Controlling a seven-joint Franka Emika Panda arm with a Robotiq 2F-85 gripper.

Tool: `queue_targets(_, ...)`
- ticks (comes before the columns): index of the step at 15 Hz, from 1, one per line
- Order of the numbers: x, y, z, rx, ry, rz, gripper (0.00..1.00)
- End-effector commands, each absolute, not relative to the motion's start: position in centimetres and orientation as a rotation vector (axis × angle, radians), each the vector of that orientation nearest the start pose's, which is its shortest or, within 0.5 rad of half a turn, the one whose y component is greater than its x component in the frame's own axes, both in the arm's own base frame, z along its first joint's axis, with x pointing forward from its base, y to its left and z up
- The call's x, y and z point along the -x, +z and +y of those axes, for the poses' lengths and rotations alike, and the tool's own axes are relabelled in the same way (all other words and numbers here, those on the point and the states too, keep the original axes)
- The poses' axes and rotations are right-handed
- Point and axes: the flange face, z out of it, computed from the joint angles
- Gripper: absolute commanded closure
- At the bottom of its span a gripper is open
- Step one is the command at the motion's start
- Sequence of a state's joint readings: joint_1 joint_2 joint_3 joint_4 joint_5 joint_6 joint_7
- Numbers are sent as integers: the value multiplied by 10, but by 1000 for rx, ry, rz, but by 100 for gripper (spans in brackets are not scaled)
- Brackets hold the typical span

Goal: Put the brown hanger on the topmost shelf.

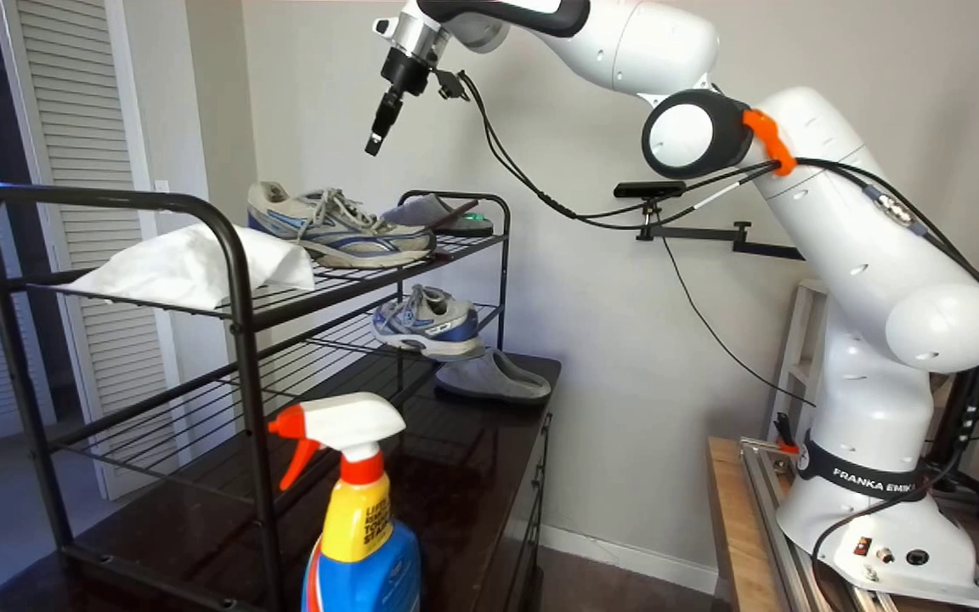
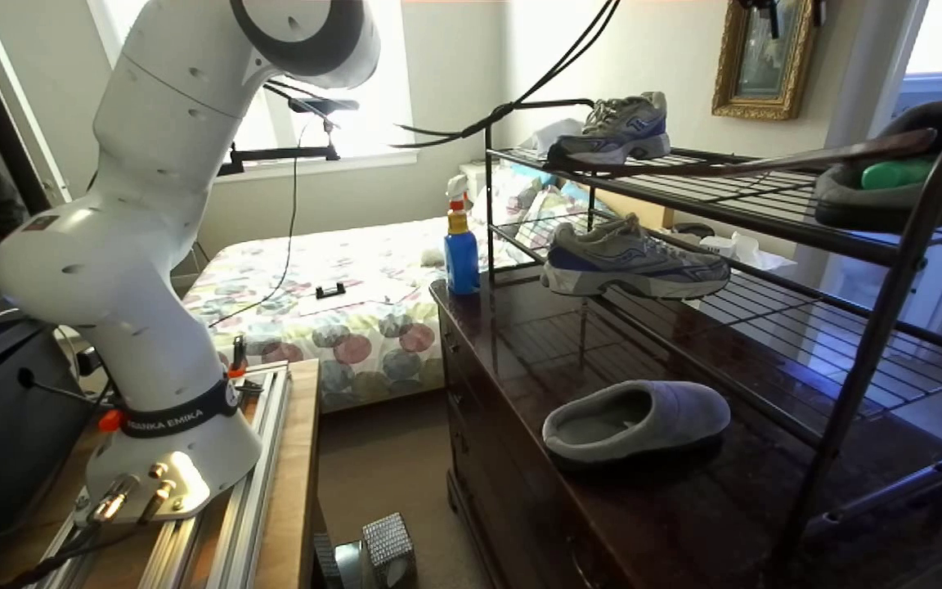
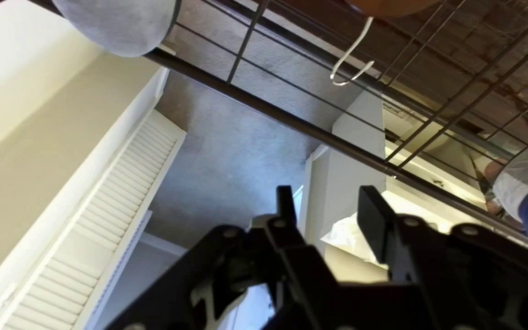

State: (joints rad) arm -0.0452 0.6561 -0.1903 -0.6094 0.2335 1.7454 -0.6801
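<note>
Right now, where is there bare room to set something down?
Bare: the dresser top between spray bottle and lower slipper; the middle shelf either side of the lower sneaker. Crowded: the topmost shelf, with white bundle, upper sneaker, brown hanger, upper slipper; bare wire shows beside the hanger, between sneaker and slipper.

A home, evidently a bedroom: in an exterior view a bed (image 2: pixel 356 319) printed with coloured discs lies toward nine o'clock, a bright window (image 2: pixel 385 110) at eleven and a gilt-framed picture (image 2: pixel 761 74) near two. Toward five, the dark glossy counter (image 2: pixel 512 352) has drawers (image 2: pixel 487 446) in its front and carries a soft grey slipper (image 2: pixel 667 413) and a wire rack (image 2: pixel 765 221) holding sneakers (image 2: pixel 634 266). In an exterior view, pale louvred doors (image 1: pixel 86 119) stand just past nine o'clock.
</note>
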Motion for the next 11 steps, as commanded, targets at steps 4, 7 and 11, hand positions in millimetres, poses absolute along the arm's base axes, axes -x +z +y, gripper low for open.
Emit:
queue_targets(4, -676, 751, -114, 3103, -920, -781, 8)
queue_targets(7, -655, 774, -128, 3113, -939, -751, 0)
queue_targets(11, -653, 780, -127, 3094, -966, -799, 0)
